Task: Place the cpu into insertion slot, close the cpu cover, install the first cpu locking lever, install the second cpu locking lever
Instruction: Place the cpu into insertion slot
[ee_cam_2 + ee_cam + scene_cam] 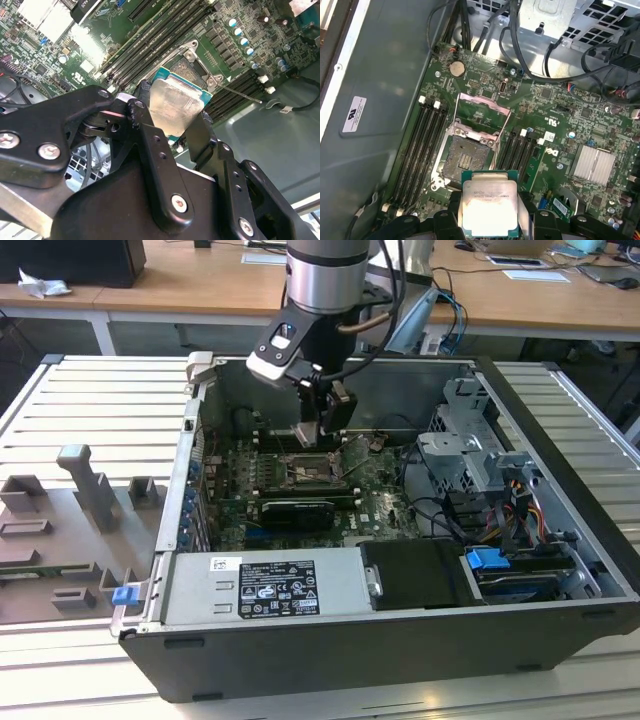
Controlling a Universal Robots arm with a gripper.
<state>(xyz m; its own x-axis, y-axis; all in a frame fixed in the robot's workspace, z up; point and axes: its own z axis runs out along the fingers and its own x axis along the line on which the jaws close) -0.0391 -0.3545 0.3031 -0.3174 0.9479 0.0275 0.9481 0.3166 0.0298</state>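
My gripper [490, 222] is shut on the cpu [489, 202], a square chip with a pale metal top, gripped by two opposite edges. In both wrist views the cpu [175, 102] hangs a little above the board, just beside the insertion slot [465, 159]. The slot is a dark square socket with a silvery rim, and it lies bare. The cpu cover [481, 100] stands swung open on the socket's far side. A thin lever rod [240, 93] sticks out beside the socket. In the exterior view the gripper [323, 435] reaches down into the open computer case over the socket [308, 468].
Long black memory slots [422, 150] flank the socket on both sides. A finned heat sink [592, 165] and black cables [560, 70] lie nearby. A black card [295, 512], a power supply [260, 585] and a drive cage [470, 440] crowd the case, whose walls [200, 400] rise around it.
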